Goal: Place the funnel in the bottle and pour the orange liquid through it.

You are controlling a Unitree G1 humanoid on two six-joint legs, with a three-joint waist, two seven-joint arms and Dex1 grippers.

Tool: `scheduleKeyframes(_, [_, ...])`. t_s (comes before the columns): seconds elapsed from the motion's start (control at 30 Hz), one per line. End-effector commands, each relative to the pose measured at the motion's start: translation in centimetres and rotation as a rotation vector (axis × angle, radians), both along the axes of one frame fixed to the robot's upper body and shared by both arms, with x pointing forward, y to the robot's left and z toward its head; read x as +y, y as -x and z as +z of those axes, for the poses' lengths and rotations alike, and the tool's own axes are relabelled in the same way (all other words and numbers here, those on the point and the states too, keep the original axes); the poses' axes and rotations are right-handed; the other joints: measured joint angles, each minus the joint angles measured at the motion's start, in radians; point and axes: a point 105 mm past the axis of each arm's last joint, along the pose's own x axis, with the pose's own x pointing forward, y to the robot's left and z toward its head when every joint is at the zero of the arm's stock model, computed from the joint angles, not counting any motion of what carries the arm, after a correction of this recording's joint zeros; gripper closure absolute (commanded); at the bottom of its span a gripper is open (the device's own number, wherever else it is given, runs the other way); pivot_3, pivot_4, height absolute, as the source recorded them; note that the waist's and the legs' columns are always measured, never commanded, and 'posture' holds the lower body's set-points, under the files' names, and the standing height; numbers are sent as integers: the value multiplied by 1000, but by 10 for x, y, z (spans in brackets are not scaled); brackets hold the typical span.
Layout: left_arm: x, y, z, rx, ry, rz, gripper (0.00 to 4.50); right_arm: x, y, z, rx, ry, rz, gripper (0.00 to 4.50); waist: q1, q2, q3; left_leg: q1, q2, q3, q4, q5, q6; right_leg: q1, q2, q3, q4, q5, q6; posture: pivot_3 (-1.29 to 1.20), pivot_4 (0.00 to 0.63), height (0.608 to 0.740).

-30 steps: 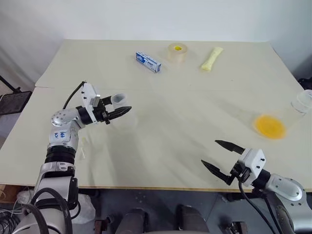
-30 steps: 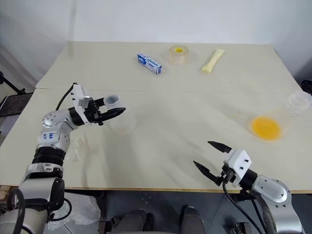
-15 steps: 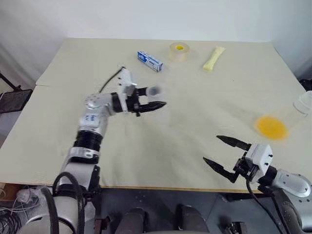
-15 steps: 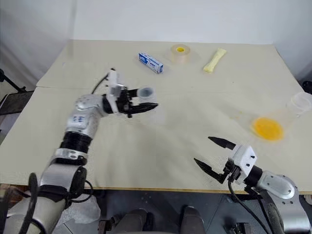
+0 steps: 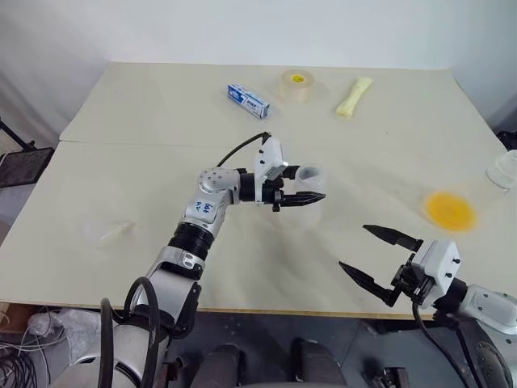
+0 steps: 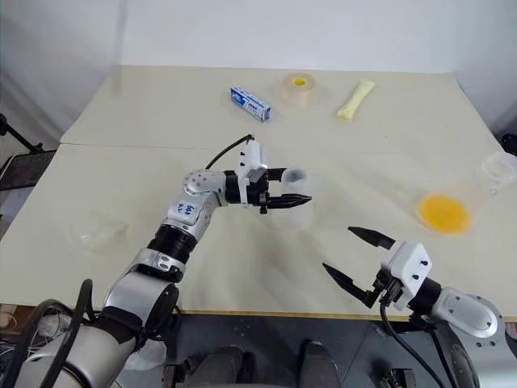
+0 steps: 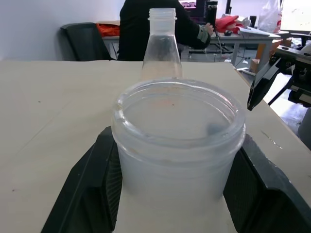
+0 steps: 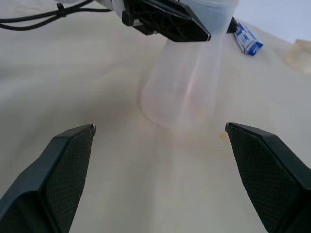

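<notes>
My left gripper [image 5: 311, 187] is shut on the short neck of the clear conical bottle [image 5: 300, 212] and holds it upright over the middle of the table. In the left wrist view the bottle's open mouth [image 7: 178, 121] sits between the black fingers [image 7: 85, 194]. The small clear funnel [image 5: 109, 234] lies on the table at the left, far from both grippers. The orange liquid [image 5: 448, 210] pools in a larger clear flask [image 5: 503, 169] at the right edge. My right gripper [image 5: 355, 247] stands open and empty near the front edge, pointing toward the bottle [image 8: 187, 92].
A blue-and-white box [image 5: 246, 100], a tape roll [image 5: 296, 85] and a pale yellow packet [image 5: 352, 95] lie along the far side. A seam [image 5: 121, 145] runs across the table [image 5: 388, 145]. A person in dark clothes [image 7: 141, 29] sits beyond the table.
My left gripper has carried the bottle from the table's left part rightward to the middle. The funnel stays at the left. The right gripper has barely moved.
</notes>
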Motion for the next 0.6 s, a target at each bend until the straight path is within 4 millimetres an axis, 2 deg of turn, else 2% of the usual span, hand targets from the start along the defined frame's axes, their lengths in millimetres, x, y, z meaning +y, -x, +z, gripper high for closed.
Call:
scheduleKeyframes(0.03, [-6,2,6,-26,-11,-18,1789,1,3,14,-65,-1,-12,0,-1,0,0,0,0,0,0,0,0,0,0,0,0,0,0,0,150,740])
scheduleKeyframes(0.2, [-7,6,4,-15,-13,-38,182,1,4,14,-67,-2,-18,0,-1,0,0,0,0,0,1,0,0,0,0,0,0,0,0,0,150,740])
scheduleKeyframes(0.23, [-7,7,5,-13,-10,-40,11,1,4,14,-67,-2,-19,0,0,0,0,0,0,0,1,0,0,0,0,0,0,0,0,0,150,740])
scheduleKeyframes(0.6, [7,6,7,8,-20,-2,11,0,-1,15,-82,5,-21,0,-3,0,0,-1,0,-1,2,0,0,0,0,0,1,0,0,0,150,740])
